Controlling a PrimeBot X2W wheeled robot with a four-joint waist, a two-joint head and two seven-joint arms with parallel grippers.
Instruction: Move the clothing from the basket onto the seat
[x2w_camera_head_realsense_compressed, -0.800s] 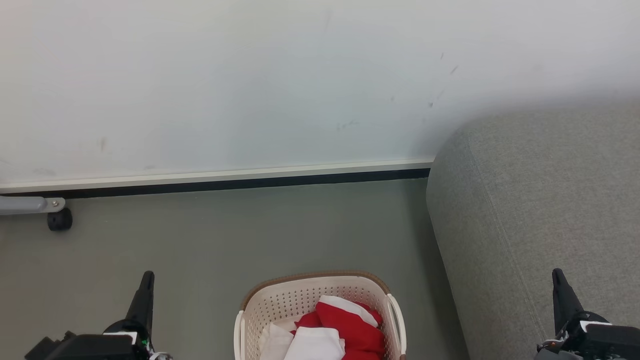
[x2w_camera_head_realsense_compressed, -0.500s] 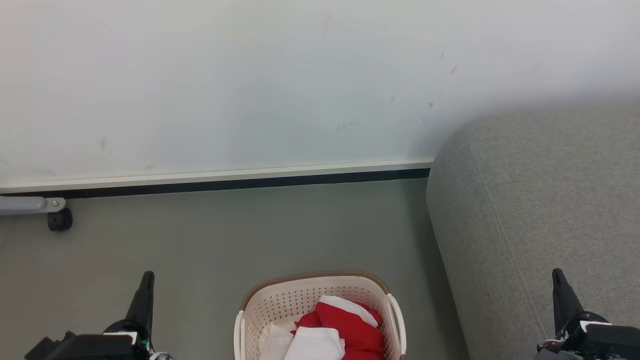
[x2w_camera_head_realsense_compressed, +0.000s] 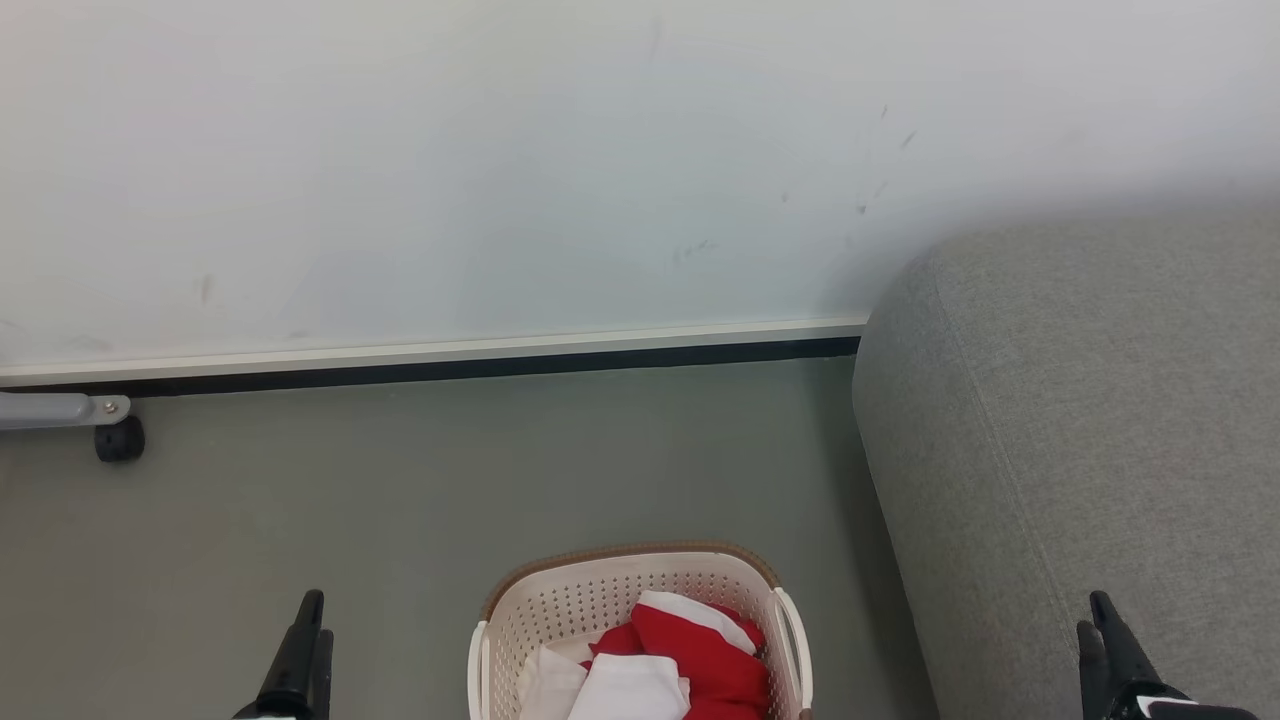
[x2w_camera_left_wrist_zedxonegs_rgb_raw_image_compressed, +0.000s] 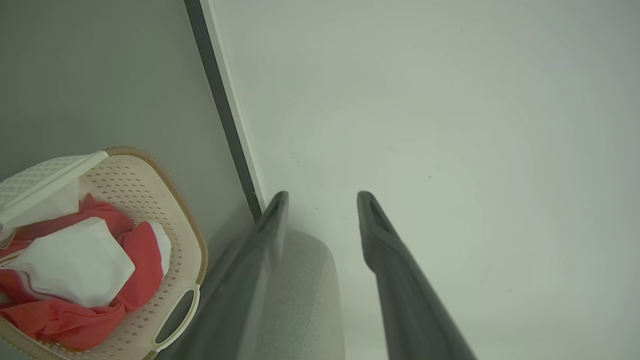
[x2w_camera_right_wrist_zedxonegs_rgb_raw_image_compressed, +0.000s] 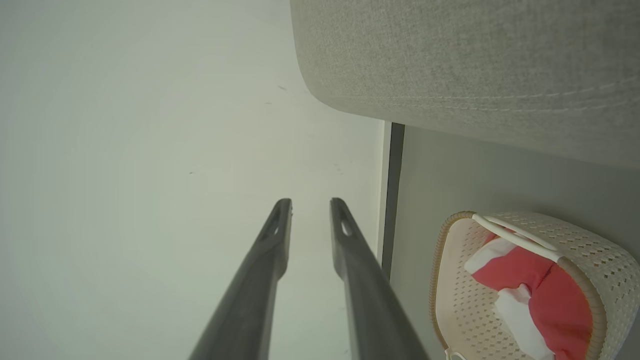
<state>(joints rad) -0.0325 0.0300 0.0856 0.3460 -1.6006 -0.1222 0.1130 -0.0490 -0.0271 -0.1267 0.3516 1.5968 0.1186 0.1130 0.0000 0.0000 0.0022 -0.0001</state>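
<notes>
Awaiting step: first pick-up, judged not yet begun; all the clothing (x2w_camera_head_realsense_compressed: 700, 650) lies in the basket (x2w_camera_head_realsense_compressed: 560, 600), none on the seat (x2w_camera_head_realsense_compressed: 1080, 420).
Next move: judged to call for a reach down and inward over the rim to pinch the top fold, then a lift clear of the rim and a swing to the robot's right.
Wall (x2w_camera_head_realsense_compressed: 500, 150): closes the far side, with skirting (x2w_camera_head_realsense_compressed: 430, 352) along its foot.
Floor (x2w_camera_head_realsense_compressed: 450, 460): bare grey stretch between wall and basket; open room for both arms.
Seat: rounded corner and stitched seam on the robot's right, a strip of floor apart from the basket.
Basket: brown rim and white handles are the edges to clear.
Clothing: red and white heap, sitting below the rim.
Left gripper (x2w_camera_left_wrist_zedxonegs_rgb_raw_image_compressed: 324, 196): spread, holding nothing, left of the basket.
Right gripper (x2w_camera_right_wrist_zedxonegs_rgb_raw_image_compressed: 311, 202): narrowly parted, holding nothing, low against the seat in the head view.
Caster (x2w_camera_head_realsense_compressed: 120, 440): small dark wheel by the wall at far left, well apart.
</notes>
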